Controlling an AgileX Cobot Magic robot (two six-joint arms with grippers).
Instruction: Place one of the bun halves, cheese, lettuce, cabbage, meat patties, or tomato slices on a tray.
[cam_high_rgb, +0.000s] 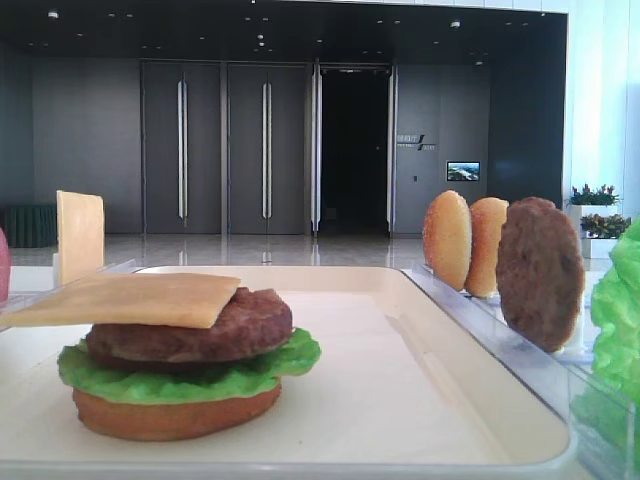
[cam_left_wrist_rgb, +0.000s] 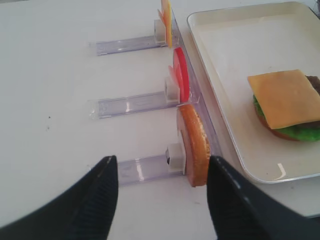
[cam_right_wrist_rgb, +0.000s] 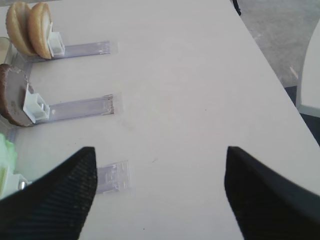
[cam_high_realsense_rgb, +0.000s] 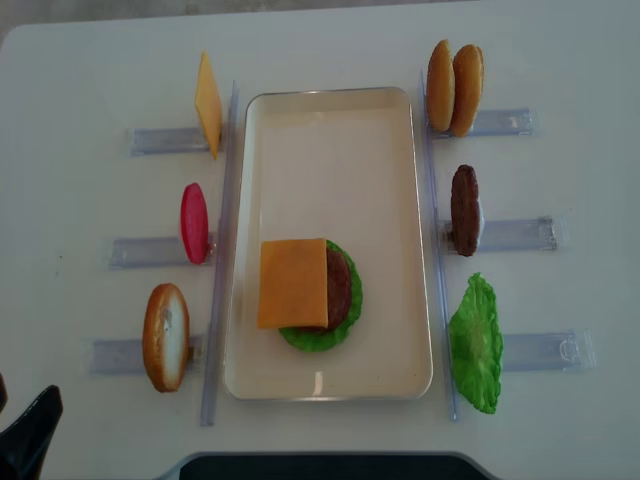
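Observation:
On the cream tray (cam_high_realsense_rgb: 330, 130) a stack stands: bun half, lettuce, meat patty, with a cheese slice (cam_high_realsense_rgb: 292, 283) on top, slightly off-centre. My left gripper (cam_left_wrist_rgb: 161, 167) is open low over the table. A spare bun half (cam_left_wrist_rgb: 194, 145) stands in its holder just inside the right fingertip, with nothing gripped. Its dark finger (cam_high_realsense_rgb: 25, 435) shows at the lower left of the overhead view. My right gripper (cam_right_wrist_rgb: 160, 152) is open over bare table, empty.
Clear holders flank the tray. On the left stand a cheese slice (cam_high_realsense_rgb: 208, 104), a tomato slice (cam_high_realsense_rgb: 194, 222) and the bun half (cam_high_realsense_rgb: 166, 337). On the right stand two bun halves (cam_high_realsense_rgb: 455, 87), a patty (cam_high_realsense_rgb: 464, 209) and a lettuce leaf (cam_high_realsense_rgb: 476, 343).

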